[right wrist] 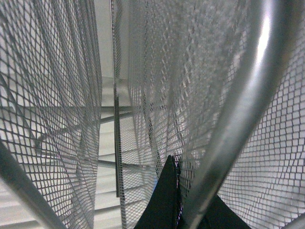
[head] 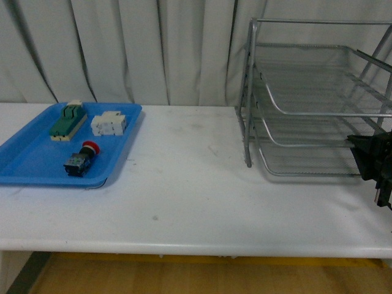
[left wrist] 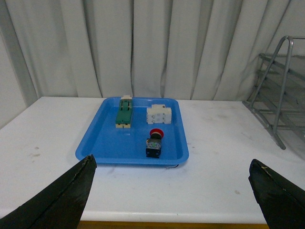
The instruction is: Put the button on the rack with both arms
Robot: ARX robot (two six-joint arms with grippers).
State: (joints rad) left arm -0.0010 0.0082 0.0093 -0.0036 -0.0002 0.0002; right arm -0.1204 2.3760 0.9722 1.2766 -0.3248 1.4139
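Note:
The button (head: 80,160) with its red cap lies on its side in the blue tray (head: 24,164) at the left of the table; the left wrist view shows the button (left wrist: 154,142) ahead of my open left gripper (left wrist: 171,191), well apart from it. The silver wire rack (head: 318,110) stands at the right. My right gripper (head: 373,160) is shut on the rack's front right side. In the right wrist view its black fingers (right wrist: 164,198) pinch mesh and a tube of the rack (right wrist: 233,119).
In the tray also lie a green-and-cream switch block (head: 67,120) and a white block (head: 109,123). White curtains hang behind the table. The table's front edge (head: 184,248) runs close below.

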